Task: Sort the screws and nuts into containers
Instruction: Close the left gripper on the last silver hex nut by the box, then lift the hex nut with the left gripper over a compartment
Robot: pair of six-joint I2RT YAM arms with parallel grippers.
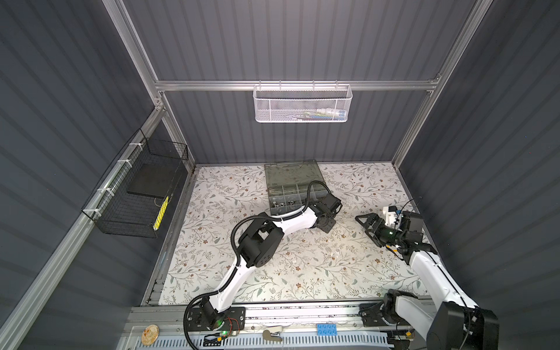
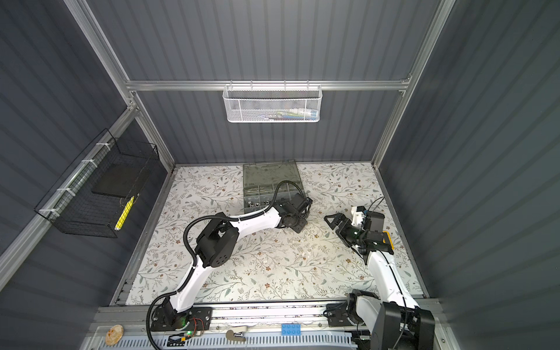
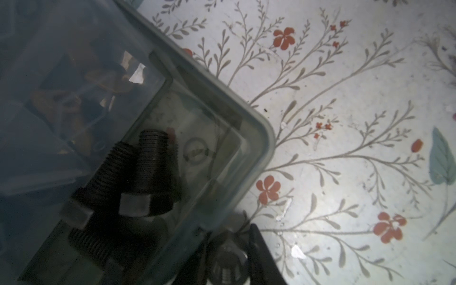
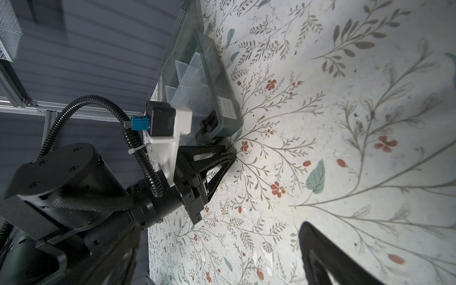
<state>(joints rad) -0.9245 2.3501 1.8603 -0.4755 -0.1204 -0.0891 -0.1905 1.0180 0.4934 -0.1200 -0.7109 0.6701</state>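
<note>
- The organiser case (image 1: 291,175) lies open at the upper centre of both top views. Its lid is laid back toward the rear wall, on the floral-patterned bench (image 1: 303,266).
- The left tool (image 4: 231,153) is down at the bench surface, just beside the case's lower right corner as a top view shows it. Its fingers are drawn in close on either side of a black bolt (image 3: 227,267) and grip it.
- More black bolts (image 3: 148,172) lie together in the corner compartment, seen by the left wrist camera. Brass-coloured pieces (image 3: 74,103) show blurred behind the clear divider beside them.
- Silver nuts (image 1: 281,205) glint in the case's lower left compartment in a top view.
- The right tool (image 1: 367,229) hovers right of centre in both top views, its fingers spread wide, well apart from the case.
- A white mesh basket (image 1: 303,104) hangs on the rear rail at top centre. A black wire basket (image 1: 136,194) hangs on the wall at the left of the frame.
</note>
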